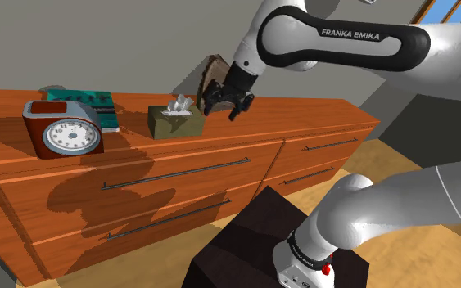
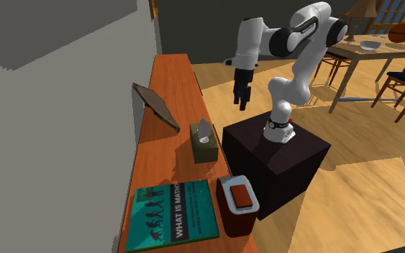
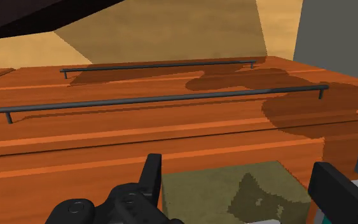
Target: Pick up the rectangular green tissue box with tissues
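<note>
An olive-green tissue box (image 1: 175, 122) with white tissues poking out of its top stands on the orange-brown wooden dresser (image 1: 302, 114). My gripper (image 1: 222, 101) hangs open in the air, above the box and off to the shoulder view's right. In the second exterior view the gripper (image 2: 242, 98) is over the dresser's front edge, apart from the box (image 2: 205, 142). Through the wrist camera the box top (image 3: 222, 191) lies between my two spread fingers (image 3: 151, 179), which do not touch it.
A red clock (image 1: 63, 129) and a teal book (image 1: 85, 101) sit on the dresser at the shoulder view's left. A leaning picture frame (image 2: 157, 106) stands against the wall behind the box. Drawer handles (image 3: 165, 98) run along the dresser front. My stand (image 2: 276, 154) is beside the dresser.
</note>
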`<state>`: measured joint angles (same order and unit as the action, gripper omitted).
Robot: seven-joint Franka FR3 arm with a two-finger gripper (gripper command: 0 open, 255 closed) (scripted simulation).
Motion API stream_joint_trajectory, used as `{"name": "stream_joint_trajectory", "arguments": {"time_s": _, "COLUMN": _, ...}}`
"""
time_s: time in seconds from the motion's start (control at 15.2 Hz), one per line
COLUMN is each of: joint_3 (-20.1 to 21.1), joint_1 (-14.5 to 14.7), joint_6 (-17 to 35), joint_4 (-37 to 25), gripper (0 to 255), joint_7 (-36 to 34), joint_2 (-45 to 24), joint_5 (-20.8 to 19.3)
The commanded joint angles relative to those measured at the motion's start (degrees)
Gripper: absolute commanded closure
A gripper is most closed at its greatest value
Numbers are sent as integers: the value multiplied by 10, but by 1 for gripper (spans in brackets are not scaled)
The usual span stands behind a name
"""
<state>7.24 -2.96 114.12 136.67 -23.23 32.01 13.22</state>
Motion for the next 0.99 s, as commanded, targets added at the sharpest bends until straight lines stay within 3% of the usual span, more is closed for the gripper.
{"name": "stream_joint_trajectory", "arguments": {"time_s": 0.0, "joint_3": 18, "joint_1": -8, "joint_6": 43, "joint_4": -12, "gripper": 0, "joint_7": -45, "joint_2": -31, "joint_5": 7}}
{"name": "stream_joint_trajectory", "arguments": {"time_s": 0.4, "joint_3": 73, "joint_1": -36, "joint_6": 150, "joint_4": -72, "gripper": 0, "joint_7": -187, "joint_2": -134, "joint_5": -6}}
{"name": "stream_joint_trajectory", "arguments": {"time_s": 0.79, "joint_3": 115, "joint_1": -69, "joint_6": 226, "joint_4": -154, "gripper": 0, "joint_7": -344, "joint_2": -240, "joint_5": -70}}
{"name": "stream_joint_trajectory", "arguments": {"time_s": 0.92, "joint_3": 115, "joint_1": -68, "joint_6": 241, "joint_4": -143, "gripper": 0, "joint_7": -344, "joint_2": -244, "joint_5": -70}}
